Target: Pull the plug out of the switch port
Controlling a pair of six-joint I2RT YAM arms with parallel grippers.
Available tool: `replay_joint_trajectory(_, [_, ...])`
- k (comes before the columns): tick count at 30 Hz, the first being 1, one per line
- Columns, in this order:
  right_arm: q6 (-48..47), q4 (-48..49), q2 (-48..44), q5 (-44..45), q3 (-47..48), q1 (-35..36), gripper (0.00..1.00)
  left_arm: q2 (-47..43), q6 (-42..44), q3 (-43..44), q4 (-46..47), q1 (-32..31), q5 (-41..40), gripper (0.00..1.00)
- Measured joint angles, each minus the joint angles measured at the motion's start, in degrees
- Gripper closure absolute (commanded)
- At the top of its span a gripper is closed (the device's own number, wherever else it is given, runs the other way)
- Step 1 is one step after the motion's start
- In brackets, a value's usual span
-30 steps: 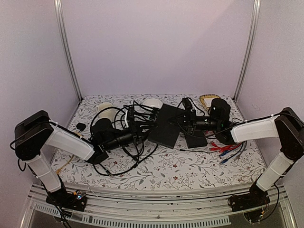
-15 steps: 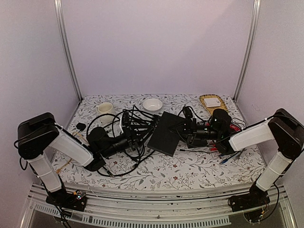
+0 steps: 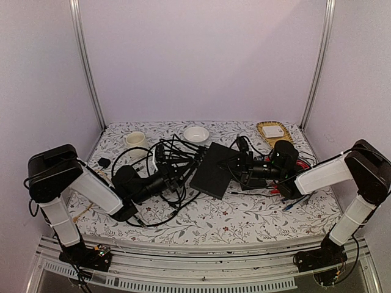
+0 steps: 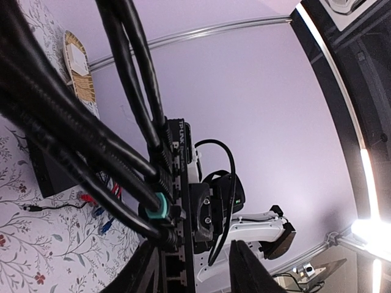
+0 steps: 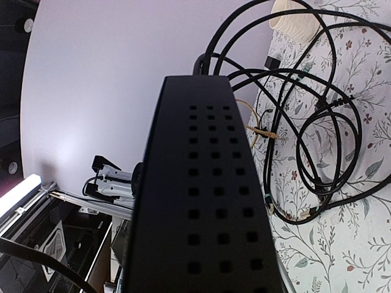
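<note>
The switch (image 3: 214, 170) is a flat black box held up above the middle of the table, with several black cables (image 3: 174, 152) plugged into its left edge. In the left wrist view one plug with a teal boot (image 4: 160, 210) sits in the port row (image 4: 181, 259). My left gripper (image 3: 173, 174) is open, and its fingers (image 4: 245, 268) straddle the port edge just below that plug. My right gripper (image 3: 242, 166) is shut on the switch's right edge, and it also shows in the left wrist view (image 4: 211, 213). The switch's vented side (image 5: 208, 201) fills the right wrist view and hides the fingers.
A cream mug (image 3: 135, 139), a white bowl (image 3: 196, 133) and a wicker basket (image 3: 273, 130) stand along the back. Red and blue cables (image 3: 298, 195) lie at the right. A shorter black box (image 4: 47, 174) lies by my right wrist. Loose cable loops (image 5: 317, 159) cover the left-centre.
My right gripper has come forward and down with the switch's right edge. My left arm has drawn back a little to the left. The switch has shifted slightly.
</note>
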Motion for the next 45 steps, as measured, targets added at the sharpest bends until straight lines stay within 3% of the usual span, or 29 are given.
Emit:
replay_joint_trajectory(13, [0.0,-0.7,0.0,0.4,0.0,0.2,0.98,-0.9,4.0,3.3,-8.2,-0.1,0.4,0.7])
replay_joint_trajectory(45, [-0.1,-0.1,0.0,0.4,0.2,0.4,0.98,-2.8,5.2,4.2,-13.5,-0.3,0.1,0.88])
